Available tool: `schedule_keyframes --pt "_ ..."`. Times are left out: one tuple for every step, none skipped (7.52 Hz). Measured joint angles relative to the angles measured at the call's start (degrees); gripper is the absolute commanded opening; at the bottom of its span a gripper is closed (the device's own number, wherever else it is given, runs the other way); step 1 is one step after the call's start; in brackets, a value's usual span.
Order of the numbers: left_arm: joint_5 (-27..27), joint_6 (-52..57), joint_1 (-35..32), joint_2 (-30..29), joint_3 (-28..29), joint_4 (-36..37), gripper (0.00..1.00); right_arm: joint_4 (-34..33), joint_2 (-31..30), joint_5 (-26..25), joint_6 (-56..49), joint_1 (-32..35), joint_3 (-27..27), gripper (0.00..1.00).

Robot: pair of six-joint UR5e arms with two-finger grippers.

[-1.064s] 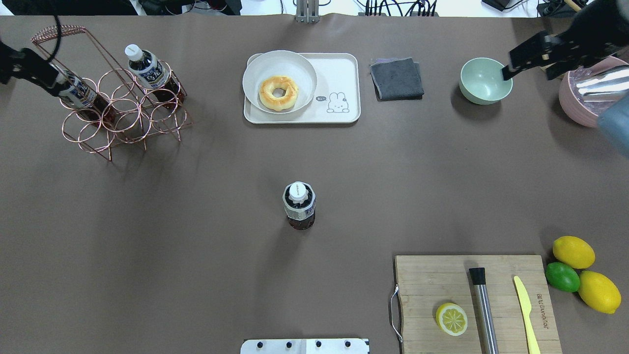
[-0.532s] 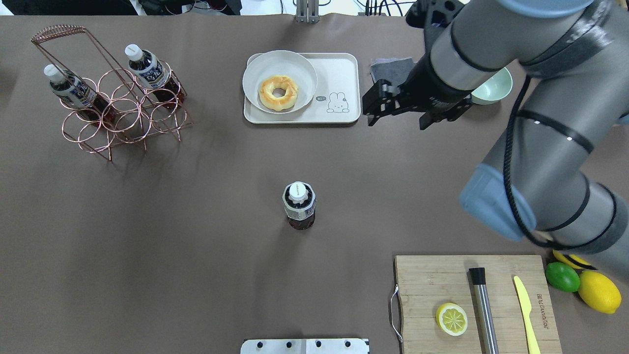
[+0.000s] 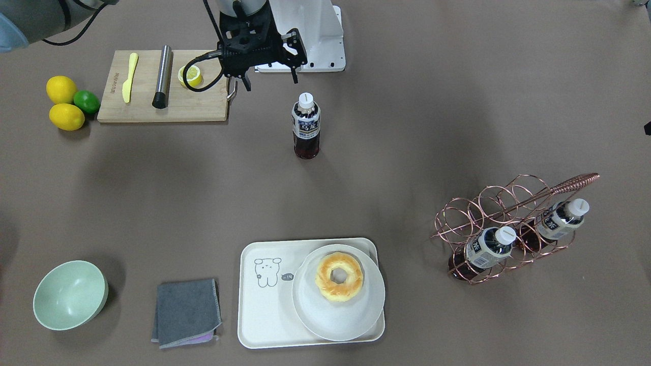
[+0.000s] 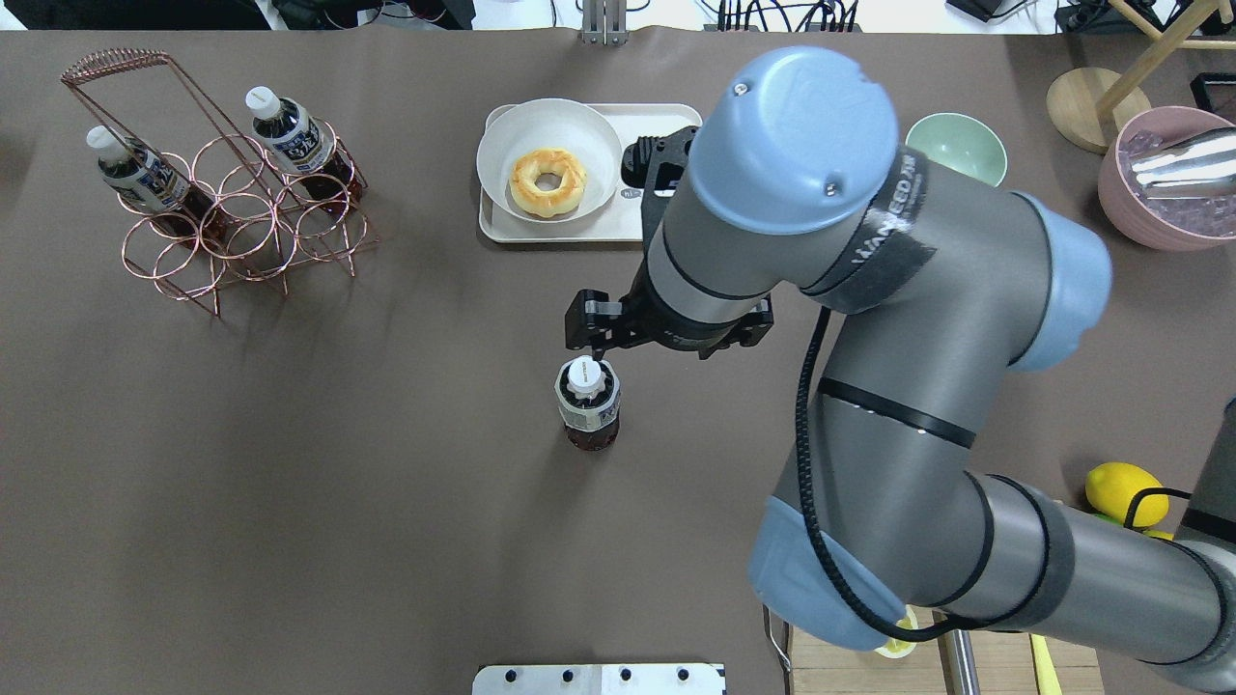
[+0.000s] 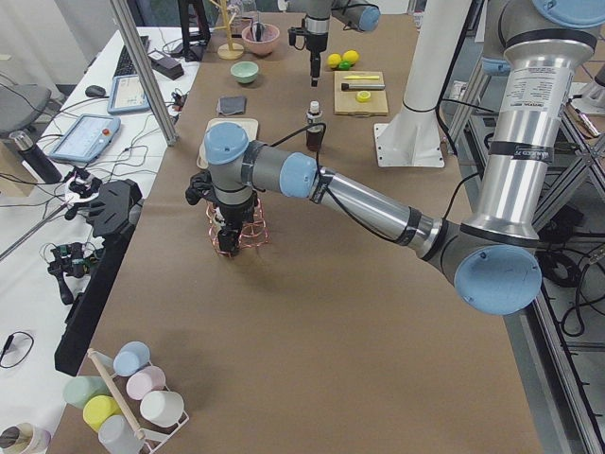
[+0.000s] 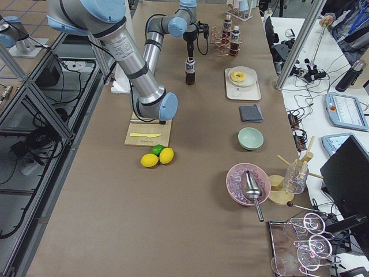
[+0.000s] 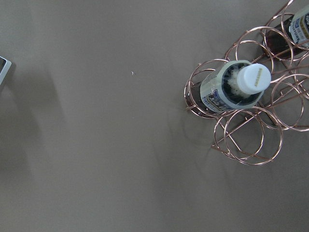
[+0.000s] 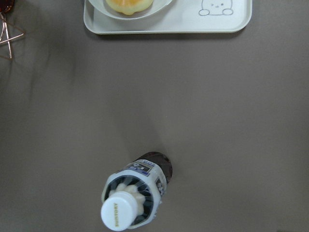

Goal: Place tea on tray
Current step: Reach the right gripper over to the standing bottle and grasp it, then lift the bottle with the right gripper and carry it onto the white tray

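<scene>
Starting nearest: no change for the tea [image 4: 587, 403], upright mid-bench, cap on, same spot as a second ago. Big change just above it though. Talking about the right end effector [image 3: 272, 84] here: was way out by the bowl [image 4: 956, 145] at the far right corner, swept across, now hangs over the cap, a touch to the tray side, not touching. Spread wide, nothing between the fingers. So looks like approach basically done; guessing just needs to drop around the bottle and pinch. Further out: tray [image 3: 264, 310] at the far edge, half taken by a plate [image 3: 330, 317] with a donut [image 3: 339, 277], other half bare, so room for the bottle there. Far left: rack [image 4: 246, 227] with two more bottles [image 4: 290, 135]. Pulled up off those, the left end effector [image 5: 227, 235]; can't tell if wide or pinched.
</scene>
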Motion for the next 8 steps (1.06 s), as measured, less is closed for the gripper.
schedule_keyframes --pt "-0.06 0.03 -0.06 0.23 -0.24 -0.05 0.97 -0.71 2.44 -1.5 1.12 -1.81 -2.47 0.94" --pt "-0.13 0.04 -0.09 0.4 -0.41 -0.07 0.97 -1.24 4.83 -3.18 1.63 -3.39 -5.21 0.87" --pt "-0.17 0.04 -0.11 0.46 -0.53 -0.08 0.97 -1.43 6.29 -4.13 1.83 -4.46 -7.01 0.81" --pt "-0.21 0.04 -0.14 0.55 -0.81 -0.09 0.97 -1.53 6.92 -4.64 1.89 -5.14 -8.26 0.8" --pt "-0.45 0.03 -0.26 0.85 -1.23 -0.12 0.97 -1.5 7.21 -5.1 1.91 -5.45 -9.5 0.79" --pt "-0.99 -0.05 -0.33 1.56 -1.81 -0.39 0.97 -1.43 7.4 -5.86 1.89 -5.59 -10.61 0.74" --pt "-1.48 -0.23 -0.39 2.4 -2.32 -1.05 0.97 -1.38 7.49 -6.35 1.86 -5.69 -11.38 0.64" --pt "-1.71 -0.37 -0.39 3.0 -2.63 -1.58 0.97 -1.37 7.46 -6.58 1.89 -5.81 -11.82 0.48"
